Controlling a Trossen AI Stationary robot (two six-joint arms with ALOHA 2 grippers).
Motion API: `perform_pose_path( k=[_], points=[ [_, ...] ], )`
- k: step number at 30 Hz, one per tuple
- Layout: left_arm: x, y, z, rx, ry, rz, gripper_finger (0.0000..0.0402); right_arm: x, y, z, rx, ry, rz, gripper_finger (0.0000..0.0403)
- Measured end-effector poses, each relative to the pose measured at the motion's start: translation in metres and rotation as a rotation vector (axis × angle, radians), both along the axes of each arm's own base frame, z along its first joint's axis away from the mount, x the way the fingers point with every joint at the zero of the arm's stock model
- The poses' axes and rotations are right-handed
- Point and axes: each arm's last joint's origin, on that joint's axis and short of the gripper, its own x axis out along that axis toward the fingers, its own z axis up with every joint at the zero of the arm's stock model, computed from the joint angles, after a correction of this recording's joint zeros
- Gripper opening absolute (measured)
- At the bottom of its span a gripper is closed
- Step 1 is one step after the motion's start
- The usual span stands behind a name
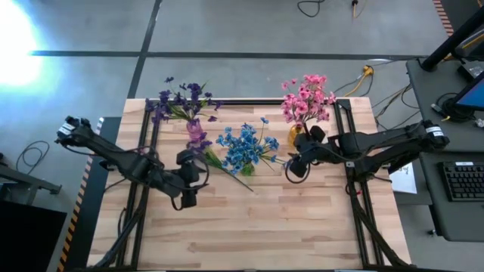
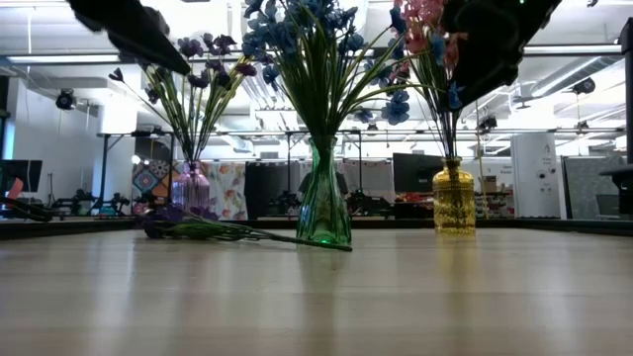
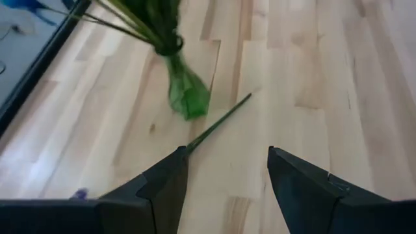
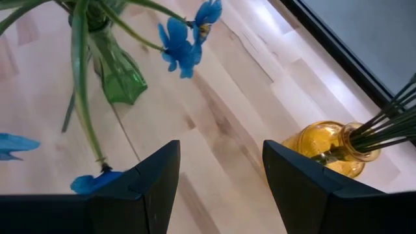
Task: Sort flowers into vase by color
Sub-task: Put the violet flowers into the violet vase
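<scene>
Three vases stand in a row across the table's far half. A pinkish-purple one (image 2: 191,188) holds purple flowers (image 1: 181,102). A green one (image 2: 323,203) holds blue flowers (image 1: 246,147), and a yellow one (image 2: 454,203) holds pink flowers (image 1: 306,98). One purple flower (image 2: 163,226) lies flat on the table, its thin stem (image 3: 221,120) running past the green vase's foot. My left gripper (image 3: 227,153) hovers open above this stem. My right gripper (image 4: 221,146) hangs open between the green vase (image 4: 114,71) and the yellow vase (image 4: 325,146); a drooping blue blossom (image 4: 97,181) shows beside one finger.
A black frame (image 1: 147,143) runs along the wooden table's left and right sides. Bare boards (image 1: 257,227) fill the near half of the table. A desk with a keyboard (image 1: 463,181) stands beyond the right edge.
</scene>
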Motion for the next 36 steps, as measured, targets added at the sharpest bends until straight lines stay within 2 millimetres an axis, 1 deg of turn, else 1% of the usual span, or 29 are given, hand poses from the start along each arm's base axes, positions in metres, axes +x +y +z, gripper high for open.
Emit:
perform_pose_path(
  k=[4,9,14,17,23,26,28,30,32,36],
  points=[
    [0.004,-0.001,-0.029,0.001,-0.083,-0.028,0.0197,0.0,0.002,0.0,0.0,0.0,0.009,0.0212],
    [0.005,0.006,-0.058,-0.008,-0.173,-0.022,0.0197,0.0,0.003,0.0,0.0,0.0,0.013,0.0212],
    [0.0,0.015,-0.078,-0.006,-0.185,0.005,0.0197,0.0,0.003,0.0,0.0,0.0,0.013,0.0212],
    [-0.002,0.019,-0.086,0.0,-0.174,0.017,0.0197,0.0,0.003,0.0,-0.001,0.001,0.014,0.0212],
    [-0.001,0.023,-0.088,0.017,-0.18,0.024,0.0197,-0.001,0.006,0.0,0.0,0.006,0.032,0.0212],
    [0.004,0.024,-0.09,0.038,-0.2,0.035,0.0197,-0.001,0.008,0.0,0.0,0.008,0.038,0.0212],
    [0.009,0.022,-0.096,0.062,-0.19,0.025,0.0197,-0.001,0.008,0.0,0.0,0.008,0.038,0.0212],
    [0.013,0.021,-0.105,0.094,-0.143,0.016,0.0197,-0.001,0.008,-0.001,0.0,0.012,0.038,0.0212],
    [0.016,0.021,-0.114,0.141,-0.094,0.039,0.0197,-0.001,0.008,-0.001,0.0,0.014,0.038,0.0212],
    [0.024,0.024,-0.125,0.227,-0.061,0.093,0.0197,-0.002,0.007,-0.001,-0.002,0.025,0.039,0.0212]
  ],
)
